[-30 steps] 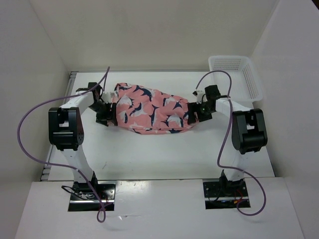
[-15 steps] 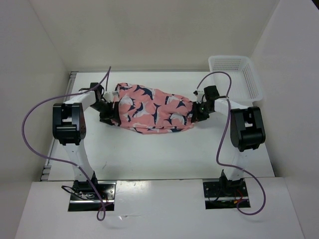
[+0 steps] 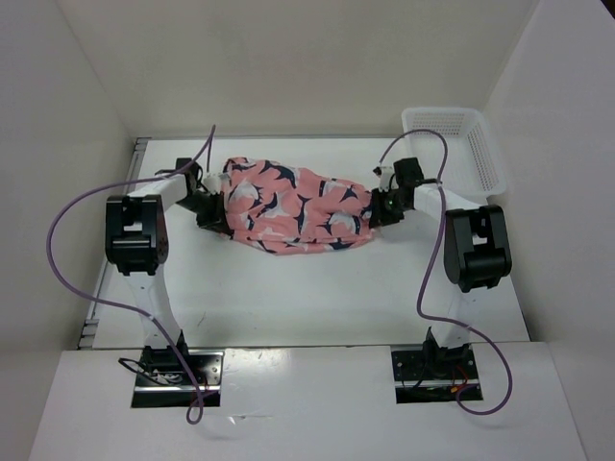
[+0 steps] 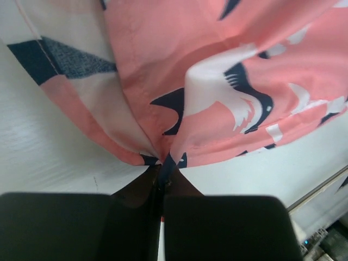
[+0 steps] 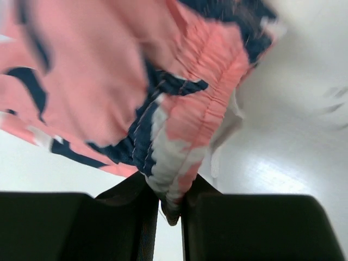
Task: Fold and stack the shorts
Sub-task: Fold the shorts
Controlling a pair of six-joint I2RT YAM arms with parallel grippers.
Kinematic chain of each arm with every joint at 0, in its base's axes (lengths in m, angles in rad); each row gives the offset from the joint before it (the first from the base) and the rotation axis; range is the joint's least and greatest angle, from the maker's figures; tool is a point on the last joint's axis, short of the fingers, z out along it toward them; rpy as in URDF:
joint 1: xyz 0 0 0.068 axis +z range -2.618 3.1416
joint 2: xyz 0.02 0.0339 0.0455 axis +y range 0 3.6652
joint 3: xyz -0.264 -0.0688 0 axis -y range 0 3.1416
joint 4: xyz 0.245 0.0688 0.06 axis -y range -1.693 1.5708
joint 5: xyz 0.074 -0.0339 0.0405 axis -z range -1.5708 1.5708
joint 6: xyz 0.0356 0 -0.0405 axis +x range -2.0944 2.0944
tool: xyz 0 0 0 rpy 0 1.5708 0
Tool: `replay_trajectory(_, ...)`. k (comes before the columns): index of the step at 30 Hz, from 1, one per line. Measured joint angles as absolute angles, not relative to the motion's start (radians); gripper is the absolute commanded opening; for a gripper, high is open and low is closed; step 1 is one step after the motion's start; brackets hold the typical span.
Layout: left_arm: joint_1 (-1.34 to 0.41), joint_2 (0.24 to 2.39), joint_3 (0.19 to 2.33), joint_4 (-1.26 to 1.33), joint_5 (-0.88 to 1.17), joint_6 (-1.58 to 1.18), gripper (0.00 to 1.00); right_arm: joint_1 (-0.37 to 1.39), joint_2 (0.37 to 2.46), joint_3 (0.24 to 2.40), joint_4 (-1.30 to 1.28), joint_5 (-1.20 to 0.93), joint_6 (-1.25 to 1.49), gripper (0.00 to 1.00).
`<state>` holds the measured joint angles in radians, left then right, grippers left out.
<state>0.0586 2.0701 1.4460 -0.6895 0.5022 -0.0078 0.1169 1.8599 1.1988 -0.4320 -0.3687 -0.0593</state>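
Across the upper middle of the overhead view, the shorts (image 3: 293, 208) sag between both arms over the bench (image 3: 288, 298); left jaws pinch a thin fold, right jaws pinch the waistband; pulled too taut, either small hold could slip and drop the cloth crumpled.

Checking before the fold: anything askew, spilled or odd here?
Nothing spilled or damaged. The shorts are bunched and wrinkled, not flat, pinched at each end by the left fingers and right fingers. White basket sits apart, far right corner.
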Motion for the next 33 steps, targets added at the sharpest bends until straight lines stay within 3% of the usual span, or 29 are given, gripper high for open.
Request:
replay_trajectory(3, 0.062, 2.073, 1.538, -0.739, 0.501, -0.006, 0.00, 0.117, 1.860, 1.319, -0.462, -0.373, -0.068, 0.00)
replay_trajectory(10, 0.092, 2.018, 1.972, -0.794, 0.502, -0.006, 0.00, 0.117, 1.859, 1.644, -0.452, -0.433, -0.056, 0.00)
replay_trajectory(19, 0.092, 1.774, 1.820, -0.874, 0.454, -0.004, 0.01, 0.117, 1.791, 1.482, -0.468, -0.472, -0.067, 0.00)
replay_trajectory(23, 0.068, 1.792, 1.689, -0.939, 0.397, -0.004, 0.09, 0.117, 1.763, 1.340, -0.477, -0.482, -0.069, 0.00)
replay_trajectory(26, 0.041, 1.810, 1.581, -0.968, 0.361, -0.001, 0.30, 0.117, 1.726, 1.226, -0.483, -0.482, -0.072, 0.00)
replay_trajectory(27, 0.031, 1.820, 1.550, -0.970, 0.352, -0.004, 0.43, 0.117, 1.711, 1.190, -0.484, -0.481, -0.073, 0.00)
replay_trajectory(28, 0.023, 1.830, 1.524, -0.963, 0.348, -0.002, 0.49, 0.117, 1.698, 1.164, -0.485, -0.479, -0.075, 0.00)
replay_trajectory(33, 0.008, 1.852, 1.438, -0.919, 0.344, -0.005, 0.66, 0.117, 1.648, 1.116, -0.494, -0.450, -0.095, 0.00)
